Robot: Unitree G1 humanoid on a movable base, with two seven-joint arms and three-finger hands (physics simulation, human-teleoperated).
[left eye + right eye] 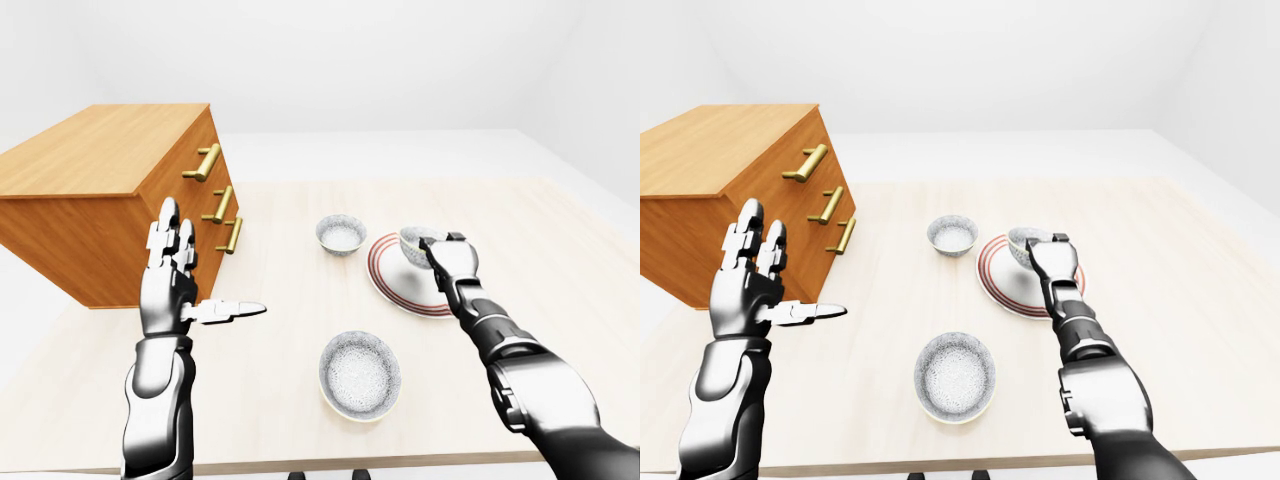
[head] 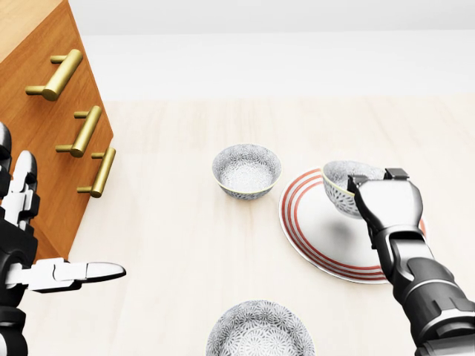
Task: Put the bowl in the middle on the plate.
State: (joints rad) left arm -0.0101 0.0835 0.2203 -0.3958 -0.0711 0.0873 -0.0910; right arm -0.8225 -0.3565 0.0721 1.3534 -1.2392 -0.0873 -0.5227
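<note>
over the red-ringed plate (image 2: 319, 237), the right hand (image 2: 386, 204) has its fingers closed on the rim of a small patterned bowl (image 2: 340, 182). bowl sits tilted, its bottom over the plate's upper part; cannot tell if it touches the plate or hangs just above it. the hand covers the bowl's right side in the head view, wrist and forearm running down toward the lower right corner.

left of that hand, just beside the plate's edge, a second patterned bowl (image 2: 246, 170) stands upright on the light wood table (image 1: 280, 300), apart from the plate. below and left of the right hand, a wider patterned bowl (image 1: 360, 375) sits near the table's lower edge, well apart from the other two.

left hand (image 1: 172, 280) is raised off the table, palm facing right, fingers straight up and thumb (image 1: 228, 311) sticking out sideways toward the right. fully spread, gripping nothing. just behind it in the left-eye view is a wooden drawer cabinet (image 1: 100, 190) with three brass handles (image 1: 203, 163), standing on the table's left side.
</note>
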